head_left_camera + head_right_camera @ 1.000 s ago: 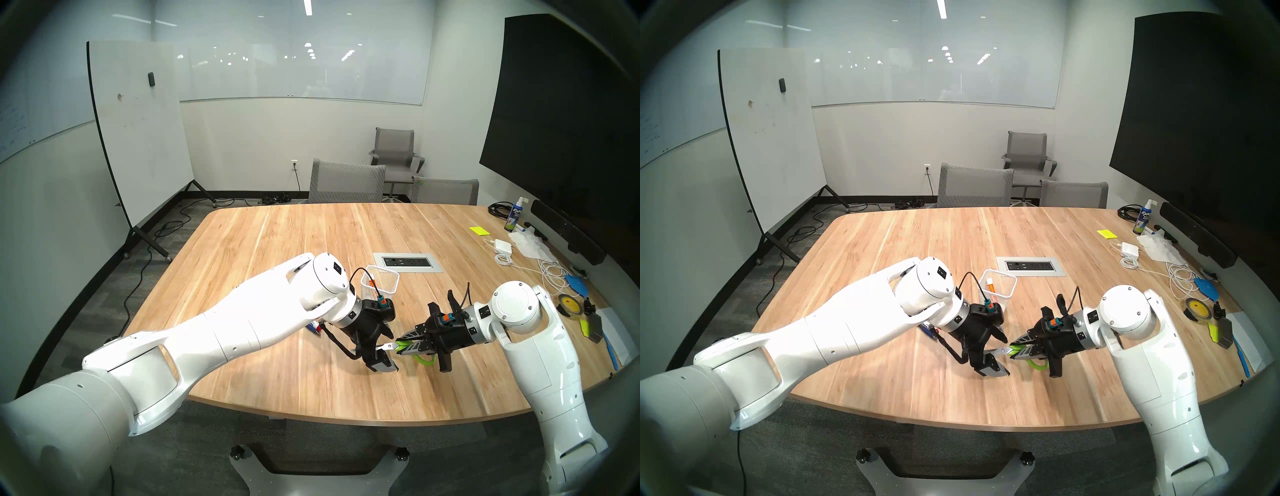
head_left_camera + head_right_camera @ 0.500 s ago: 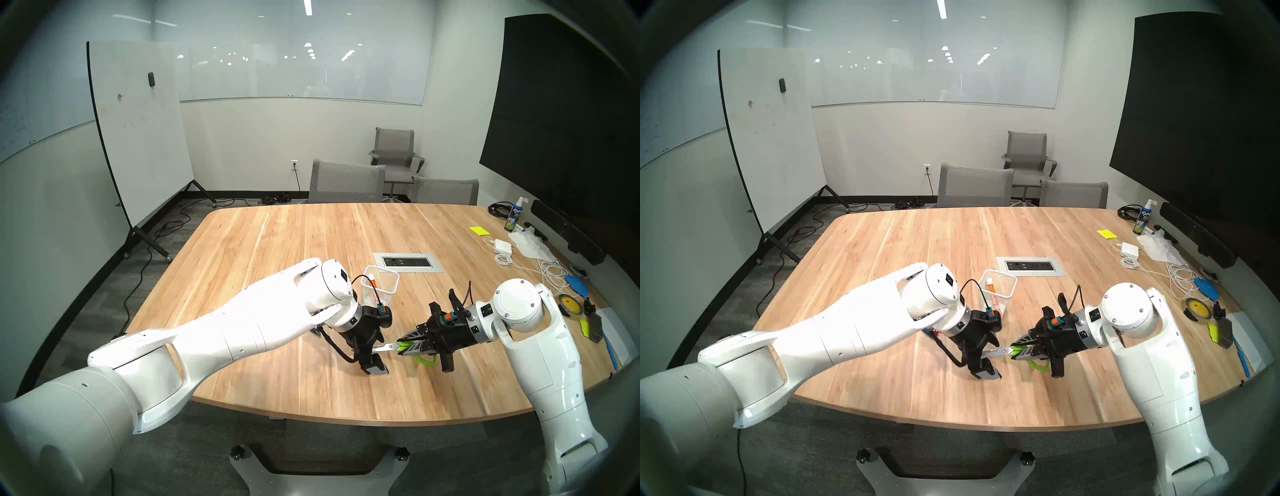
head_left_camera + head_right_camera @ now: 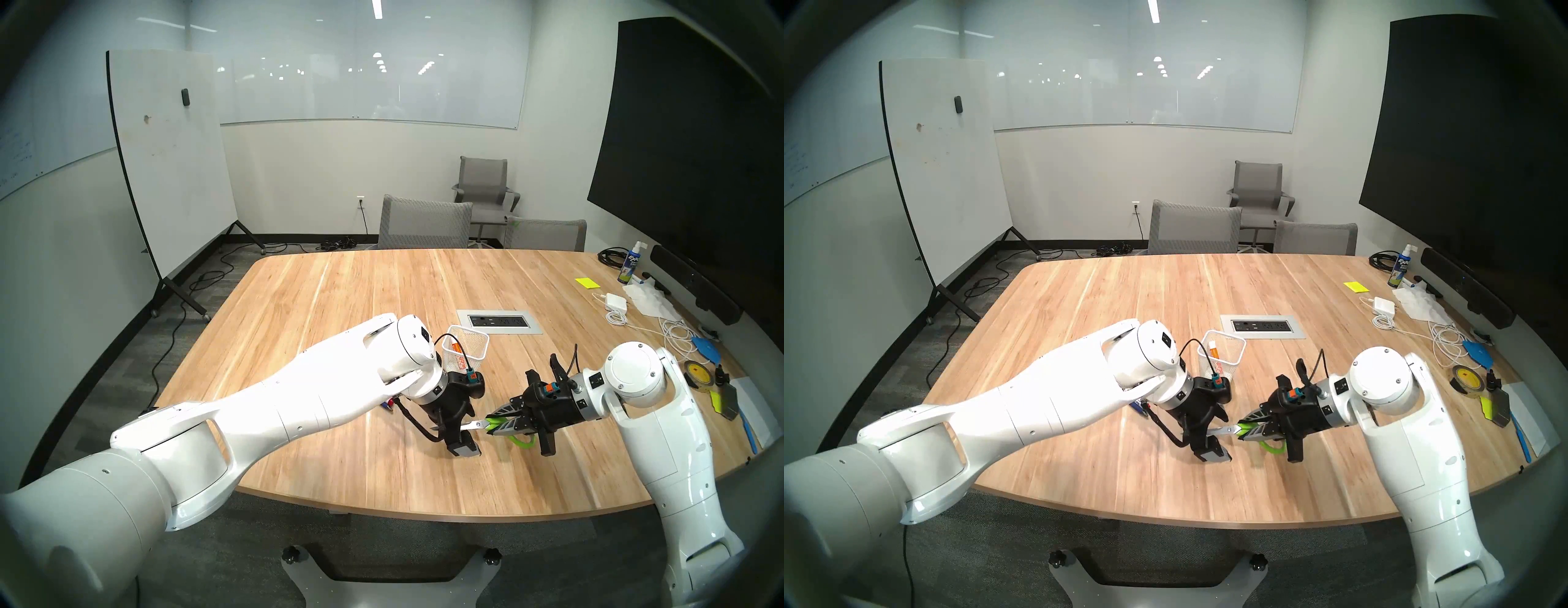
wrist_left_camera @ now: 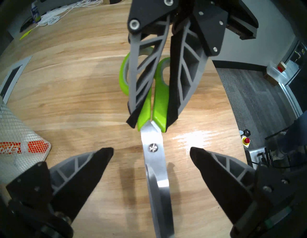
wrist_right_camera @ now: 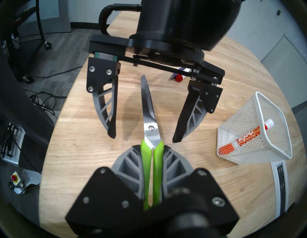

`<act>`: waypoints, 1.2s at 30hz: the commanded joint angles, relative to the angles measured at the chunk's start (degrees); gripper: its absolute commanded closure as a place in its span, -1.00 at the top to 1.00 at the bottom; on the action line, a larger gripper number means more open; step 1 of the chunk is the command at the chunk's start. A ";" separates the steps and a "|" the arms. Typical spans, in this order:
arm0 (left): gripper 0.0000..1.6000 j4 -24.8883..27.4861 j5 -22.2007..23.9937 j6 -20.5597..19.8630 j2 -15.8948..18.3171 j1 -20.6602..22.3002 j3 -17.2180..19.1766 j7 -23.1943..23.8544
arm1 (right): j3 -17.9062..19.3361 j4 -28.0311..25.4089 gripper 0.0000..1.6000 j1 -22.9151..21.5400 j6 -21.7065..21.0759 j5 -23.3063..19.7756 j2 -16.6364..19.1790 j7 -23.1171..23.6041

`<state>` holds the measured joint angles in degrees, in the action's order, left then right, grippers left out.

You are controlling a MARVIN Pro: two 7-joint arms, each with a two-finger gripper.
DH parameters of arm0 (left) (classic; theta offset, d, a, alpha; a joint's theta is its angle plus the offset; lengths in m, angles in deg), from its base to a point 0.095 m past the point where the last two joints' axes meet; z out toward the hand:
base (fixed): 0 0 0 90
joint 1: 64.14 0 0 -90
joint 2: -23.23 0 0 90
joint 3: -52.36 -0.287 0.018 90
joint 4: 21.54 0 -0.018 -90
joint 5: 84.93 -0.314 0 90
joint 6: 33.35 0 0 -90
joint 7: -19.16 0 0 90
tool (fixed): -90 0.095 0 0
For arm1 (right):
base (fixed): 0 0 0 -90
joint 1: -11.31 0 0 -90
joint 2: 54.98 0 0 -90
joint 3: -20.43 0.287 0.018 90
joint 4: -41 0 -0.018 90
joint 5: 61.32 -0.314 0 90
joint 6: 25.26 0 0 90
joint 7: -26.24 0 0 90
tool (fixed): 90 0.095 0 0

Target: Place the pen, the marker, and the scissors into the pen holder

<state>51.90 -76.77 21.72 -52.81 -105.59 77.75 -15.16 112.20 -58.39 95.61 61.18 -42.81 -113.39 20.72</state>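
My right gripper is shut on the lime-green handles of the scissors, holding them level above the table with the silver blades pointing left. My left gripper is open, one finger on each side of the blades and touching neither. In the head view the two grippers meet tip to tip. The white mesh pen holder stands behind them with a red-and-white marker leaning inside. The blue pen lies on the table behind my left gripper, mostly hidden.
A red-capped marker lies beside the pen. A power outlet panel is set into the table behind the holder. Cables, a tape roll, a charger and a spray bottle crowd the right edge.
My left wrist has come down a little, and its open fingers are still about as far along the scissor blades. My right gripper and the scissors have stayed still.
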 commanded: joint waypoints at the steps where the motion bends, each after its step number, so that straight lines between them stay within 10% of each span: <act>1: 1.00 0.87 0.25 0.22 -1.04 1.08 0.57 0.21 | 0.07 -0.80 -1.00 -0.04 0.10 0.07 -0.15 -0.34; 6: 0.90 1.49 0.28 -0.22 -0.88 1.23 0.60 0.32 | -0.06 -0.55 -1.00 -0.13 0.30 0.32 -0.24 -0.55; 8: 0.00 1.64 0.31 -0.25 -0.79 1.27 0.59 0.34 | -0.08 -0.50 -1.00 -0.16 0.35 0.37 -0.24 -0.54; 24: -0.18 1.98 0.29 -0.11 -0.39 1.42 0.57 0.60 | -0.04 -0.56 -1.00 -0.11 0.36 0.52 -0.40 -0.48; 27: -1.00 2.08 0.24 -0.08 -0.38 1.44 0.59 0.62 | -0.04 -0.54 -1.00 -0.16 0.30 0.50 -0.35 -0.32; 33: -1.00 2.49 -0.03 -0.34 -0.33 1.25 0.62 0.05 | 0.23 -0.49 -0.99 0.03 -0.34 0.52 -0.50 -0.48; 36: -1.00 2.59 -0.09 -0.35 -0.30 1.20 0.60 -0.11 | 0.21 -0.34 0.40 -0.09 -0.49 0.49 -0.48 -0.42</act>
<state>52.92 -76.82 21.40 -52.66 -105.05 77.75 -14.81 112.22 -58.33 95.87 61.07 -42.32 -113.95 20.26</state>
